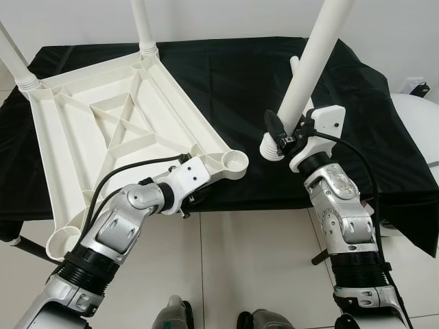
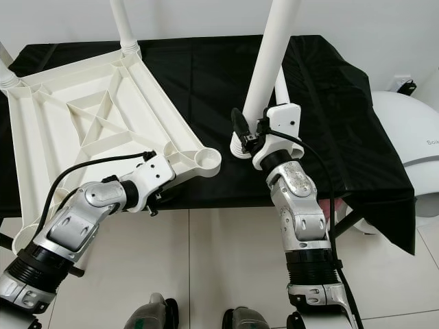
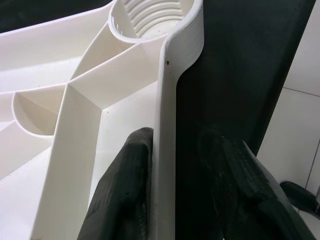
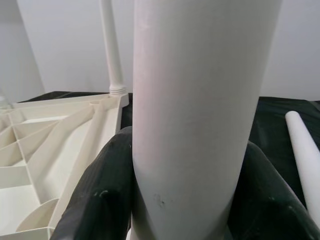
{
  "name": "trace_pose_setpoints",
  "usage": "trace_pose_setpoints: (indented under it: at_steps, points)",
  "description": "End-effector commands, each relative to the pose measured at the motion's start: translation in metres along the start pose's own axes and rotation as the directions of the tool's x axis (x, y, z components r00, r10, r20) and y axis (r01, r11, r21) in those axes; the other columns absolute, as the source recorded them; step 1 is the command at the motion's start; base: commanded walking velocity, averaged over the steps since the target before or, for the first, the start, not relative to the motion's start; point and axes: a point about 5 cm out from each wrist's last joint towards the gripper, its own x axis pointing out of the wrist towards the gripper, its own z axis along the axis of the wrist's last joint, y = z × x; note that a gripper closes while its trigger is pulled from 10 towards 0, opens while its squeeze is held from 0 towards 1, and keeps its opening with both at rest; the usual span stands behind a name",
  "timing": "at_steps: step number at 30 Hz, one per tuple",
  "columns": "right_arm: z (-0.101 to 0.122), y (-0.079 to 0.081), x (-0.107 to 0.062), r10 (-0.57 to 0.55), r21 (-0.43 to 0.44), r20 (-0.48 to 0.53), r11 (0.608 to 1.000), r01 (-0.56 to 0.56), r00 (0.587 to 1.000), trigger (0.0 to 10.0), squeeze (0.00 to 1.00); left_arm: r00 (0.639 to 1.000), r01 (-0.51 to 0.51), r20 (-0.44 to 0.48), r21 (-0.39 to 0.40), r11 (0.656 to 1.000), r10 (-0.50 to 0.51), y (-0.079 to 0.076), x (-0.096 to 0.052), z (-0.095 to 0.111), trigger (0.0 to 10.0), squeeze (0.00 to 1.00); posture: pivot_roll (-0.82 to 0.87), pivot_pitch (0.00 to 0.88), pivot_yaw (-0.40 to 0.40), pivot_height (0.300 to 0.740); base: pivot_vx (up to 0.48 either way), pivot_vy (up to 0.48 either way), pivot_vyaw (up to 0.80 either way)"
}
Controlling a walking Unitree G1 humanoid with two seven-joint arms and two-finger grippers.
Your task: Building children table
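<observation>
Tabletop: the white ribbed tabletop [image 1: 116, 130] lies upside down on the desk [image 1: 233, 75], which is draped in black cloth; two legs already stand in its far corner sockets.
Left claw: the left claw [image 1: 194, 199] is open around the tabletop's near rim, one finger [image 3: 127, 185] inside the rib and the other outside, just beside the near corner.
Right claw: the right claw [image 1: 280, 132] grips a white table leg [image 1: 312, 65] near its threaded lower end, holding it tilted, top leaning away to the right.
Socket: the near corner socket [image 1: 236, 162] is open and holds nothing; the leg's end hangs just beside it, not over it.
Spare leg: another leg [image 4: 302, 145] lies on the cloth behind.
Risk: judged from the tilt, the thread could cross or jam unless the leg is brought upright first.
Risk two: the corner lies just inside the desk edge, so downward pressure might tip or slide the tabletop if the left grip slips.
</observation>
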Motion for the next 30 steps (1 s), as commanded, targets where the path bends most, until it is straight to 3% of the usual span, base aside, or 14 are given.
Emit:
trace_pose_setpoints:
  at_steps: [1, 3, 5, 6, 8, 9, 10, 12, 13, 16, 17, 19, 20, 30]
  points:
    - [0.003, 0.004, -0.001, 0.035, 0.003, 0.009, 0.999, -0.035, 0.999, 10.0, 0.0, 1.0, 0.024, 0.005, -0.021, 0.999, -0.024, -0.006, 0.0, -0.001, 10.0, 0.0, -0.05, 0.183, 0.003, 0.74, 0.0, 0.0, 0.0]
    - [0.003, 0.004, -0.001, 0.041, 0.004, 0.009, 0.999, -0.041, 0.999, 10.0, 0.0, 1.0, 0.028, 0.009, -0.027, 0.999, -0.028, -0.007, -0.001, -0.002, 10.0, 0.0, -0.05, 0.183, 0.003, 0.74, 0.0, 0.0, 0.0]
    - [0.003, 0.005, 0.0, 0.05, 0.006, 0.008, 0.999, -0.05, 0.999, 10.0, 0.0, 1.0, 0.029, 0.012, -0.036, 0.999, -0.029, -0.008, -0.001, -0.002, 8.8, 0.0, -0.04, 0.183, 0.0, 0.74, 0.0, 0.0, 0.0]
    - [0.003, 0.006, 0.001, 0.062, 0.006, 0.008, 0.998, -0.062, 0.998, 10.0, 0.0, 0.999, 0.033, 0.019, -0.042, 0.999, -0.033, -0.009, -0.002, -0.001, 0.0, 0.0, -0.04, 0.185, -0.004, 0.74, 0.0, 0.0, 0.0]
    - [0.003, 0.007, 0.002, 0.075, 0.009, 0.01, 0.997, -0.075, 0.997, 10.0, 0.0, 0.999, 0.038, 0.022, -0.046, 0.998, -0.037, -0.01, -0.003, -0.001, 0.0, 0.0, -0.04, 0.187, -0.006, 0.74, 0.0, 0.0, 0.0]
    - [0.003, 0.008, 0.003, 0.089, 0.009, 0.012, 0.996, -0.09, 0.996, 10.0, 0.0, 0.999, 0.038, 0.016, -0.04, 0.998, -0.037, -0.01, -0.004, -0.001, 3.7, 0.0, -0.04, 0.189, -0.008, 0.74, 0.0, 0.0, 0.0]
    - [0.004, 0.008, 0.004, 0.101, 0.012, 0.014, 0.995, -0.101, 0.995, 10.0, 0.0, 0.999, 0.039, 0.01, -0.038, 0.999, -0.038, -0.011, -0.005, -0.002, 10.0, 0.0, -0.04, 0.189, -0.008, 0.74, 0.0, 0.0, 0.0]
    - [0.004, 0.008, 0.006, 0.111, 0.008, 0.015, 0.994, -0.111, 0.994, 10.0, 0.0, 0.999, 0.052, 0.009, -0.037, 0.998, -0.052, -0.012, -0.008, -0.003, 10.0, 0.0, -0.04, 0.192, -0.009, 0.74, 0.0, 0.0, 0.0]
    - [0.004, 0.007, 0.006, 0.114, 0.007, 0.014, 0.993, -0.114, 0.993, 10.0, 0.0, 0.998, 0.054, 0.01, -0.039, 0.998, -0.054, -0.012, -0.01, -0.004, 4.4, 0.0, -0.04, 0.195, -0.009, 0.74, 0.0, 0.0, 0.0]
    - [0.004, 0.006, 0.007, 0.117, 0.005, 0.014, 0.993, -0.117, 0.993, 10.0, 0.0, 0.998, 0.055, 0.013, -0.051, 0.997, -0.055, -0.012, -0.011, -0.005, 3.6, 0.0, -0.03, 0.196, -0.01, 0.74, 0.0, 0.0, 0.0]
    - [0.005, 0.006, 0.007, 0.118, 0.004, 0.015, 0.993, -0.118, 0.993, 10.0, 0.0, 0.998, 0.064, 0.016, -0.055, 0.996, -0.063, -0.013, -0.012, -0.006, 0.0, 0.0, -0.03, 0.198, -0.01, 0.74, 0.0, 0.0, 0.0]
    - [0.005, 0.005, 0.008, 0.12, 0.002, 0.016, 0.993, -0.12, 0.993, 10.0, 0.0, 0.998, 0.06, 0.002, -0.045, 0.997, -0.06, -0.013, -0.013, -0.008, 0.0, 0.0, -0.03, 0.199, -0.012, 0.74, 0.0, 0.0, 0.0]
    - [0.006, 0.005, 0.008, 0.122, 0.003, 0.018, 0.992, -0.122, 0.992, 10.0, 0.0, 0.998, 0.053, -0.014, -0.046, 0.998, -0.054, -0.012, -0.013, -0.009, 10.0, 0.0, -0.03, 0.201, -0.01, 0.74, 0.0, 0.0, 0.0]
    - [0.002, 0.012, 0.005, 0.218, 0.068, 0.026, 0.973, -0.22, 0.976, 10.0, 0.0, 0.996, 0.075, -0.052, -0.011, 0.997, -0.076, -0.012, -0.016, -0.013, 10.0, 0.0, -0.04, 0.203, -0.009, 0.74, 0.0, 0.0, 0.0]
